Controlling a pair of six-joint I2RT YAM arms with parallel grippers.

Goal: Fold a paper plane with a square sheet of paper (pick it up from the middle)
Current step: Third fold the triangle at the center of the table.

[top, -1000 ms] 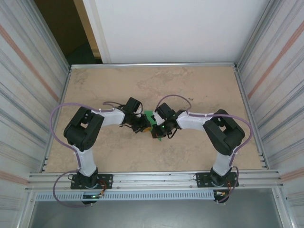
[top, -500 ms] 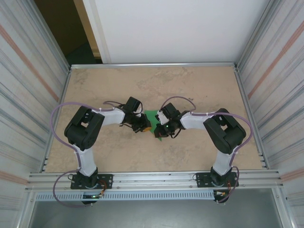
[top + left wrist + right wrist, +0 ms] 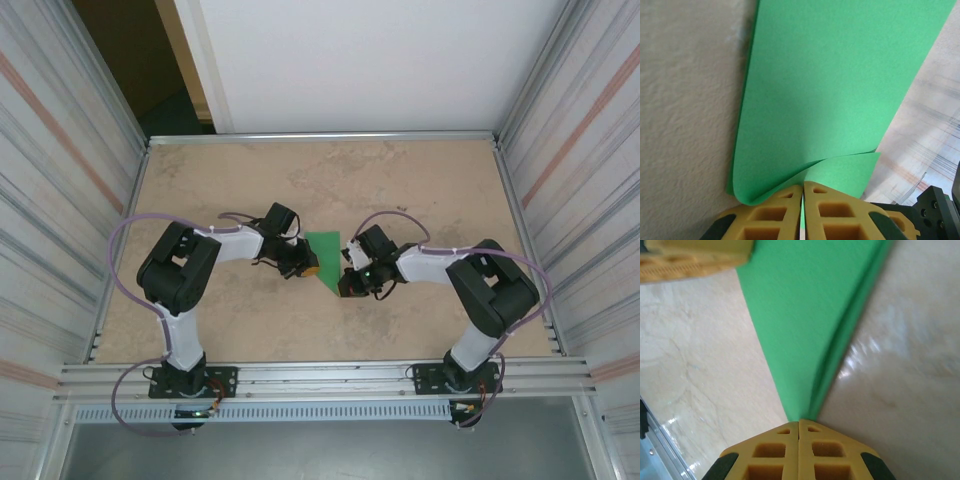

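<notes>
On the mottled beige table (image 3: 200,180), one smooth, folded square sheet of paper (image 3: 840,100) is pinched by two grippers: left gripper (image 3: 802,186), right gripper (image 3: 799,421).

My desk (image 3: 420,180) is beige and marbled, edged by a metal frame (image 3: 320,136). Ribbed grey walls (image 3: 50,180) flank me, with a white panel (image 3: 360,60) ahead and a dark opening (image 3: 130,60) beside it.

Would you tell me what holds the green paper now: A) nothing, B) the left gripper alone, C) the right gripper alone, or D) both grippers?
D: the wrist views show the left gripper and the right gripper each with jaws shut on the green paper.
</notes>
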